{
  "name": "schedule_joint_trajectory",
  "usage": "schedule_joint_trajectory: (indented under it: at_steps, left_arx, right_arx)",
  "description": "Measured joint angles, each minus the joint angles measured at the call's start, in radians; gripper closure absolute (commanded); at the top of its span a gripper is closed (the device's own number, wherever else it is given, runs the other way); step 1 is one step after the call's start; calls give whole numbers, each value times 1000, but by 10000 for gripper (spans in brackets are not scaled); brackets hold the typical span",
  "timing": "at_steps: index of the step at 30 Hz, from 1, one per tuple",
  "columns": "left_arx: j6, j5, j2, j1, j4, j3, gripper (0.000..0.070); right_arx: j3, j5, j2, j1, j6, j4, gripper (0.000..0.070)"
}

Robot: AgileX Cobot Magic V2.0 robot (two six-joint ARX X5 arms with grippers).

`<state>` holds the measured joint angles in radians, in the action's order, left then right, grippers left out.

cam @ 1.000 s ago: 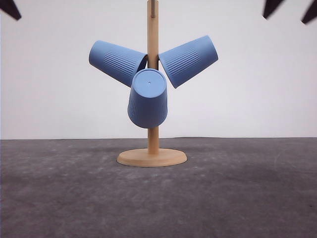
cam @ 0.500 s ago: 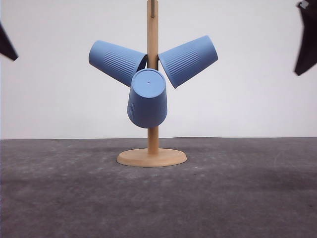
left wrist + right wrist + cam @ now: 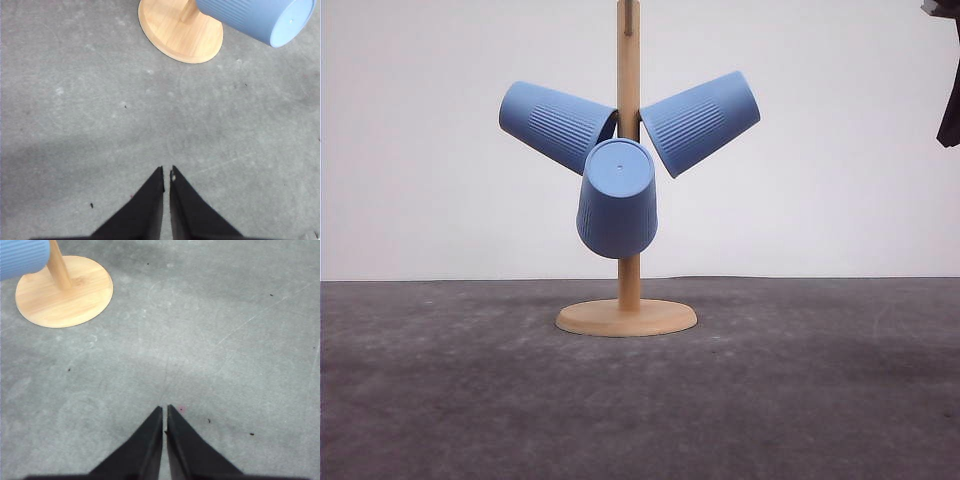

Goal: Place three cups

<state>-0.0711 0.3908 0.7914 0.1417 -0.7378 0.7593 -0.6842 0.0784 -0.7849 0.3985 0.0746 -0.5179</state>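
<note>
Three ribbed light-blue tapered cups (image 3: 617, 200) are hung on one tan wooden pegged stand (image 3: 628, 316), well apart from both grippers' black fingers (image 3: 150, 207), which are pressed together, empty.

The left gripper (image 3: 166, 172) has 2 matte black fingers, each a flat wedge tapering to a sharp tip, with a tiny pale fleck beside 1 tip. The right gripper (image 3: 164, 411) looks alike: 2 plain black pointed fingers, unmarked.
</note>
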Motion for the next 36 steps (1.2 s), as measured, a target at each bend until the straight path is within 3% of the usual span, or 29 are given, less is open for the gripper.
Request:
schedule_joint_trajectory:
  at_steps: [4,9,13,15,19,26,36]
  left_arx:
    - [19,-26,-13,0,32,-7,700]
    - [77,-54,-182,-35,262,-184,700]
    - [86,-161,-351,-89,489,-395,700]
    - [87,-220,-449,-103,547,-489,700]
    - [87,-304,-622,-121,556,-613,700]
    - [79,-345,-764,-129,558,-727,700]
    - [80,-349,-786,-135,593,-727,700]
  right_arx:
    - [0,0,0,0,0,0,693]
    - [0,0,0,0,0,0,693]
    - [0,0,0,0,0,0,693]
    - [0,0,0,0,0,0,693]
    - [0,0,0,0,0,0,693]
    - [0,0,0,0,0,0,693]
    - [0,0,0,0,0,7,693]
